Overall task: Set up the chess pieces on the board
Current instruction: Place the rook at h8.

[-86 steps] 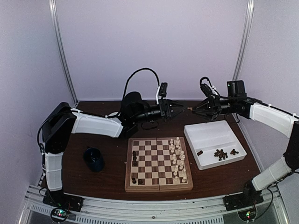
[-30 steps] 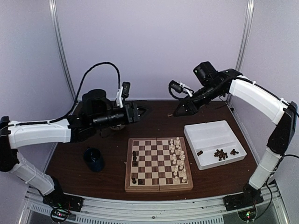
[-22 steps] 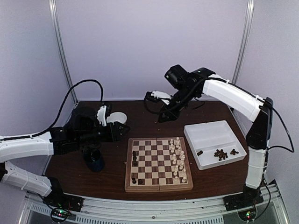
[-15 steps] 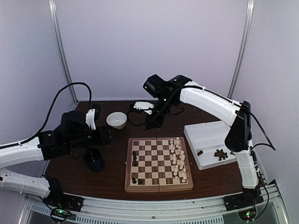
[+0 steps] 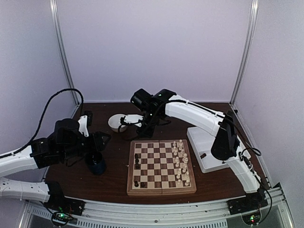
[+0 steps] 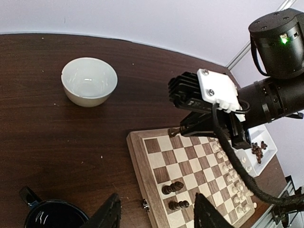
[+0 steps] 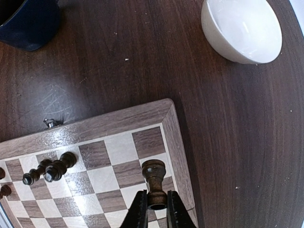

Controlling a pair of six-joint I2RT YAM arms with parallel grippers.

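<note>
Our right gripper (image 7: 153,207) is clamped on a dark brown piece (image 7: 154,176). It has swung from the back right of the table, beyond the white tray (image 5: 195,137), to the board's (image 5: 161,192) far left corner, near the white bowl (image 5: 117,122). Our left gripper (image 6: 156,214) has drawn back toward the blue mug (image 5: 96,164), jaws apart and empty. We judge that setting the piece down comes next. On the right, cream pieces (image 5: 180,161) fill two files; only a few dark ones (image 5: 137,161) stand on the left.

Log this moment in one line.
right fingers: shut on dark brown wooden chess piece, over far-left corner of checkered wooden board | left fingers: open, empty
</note>
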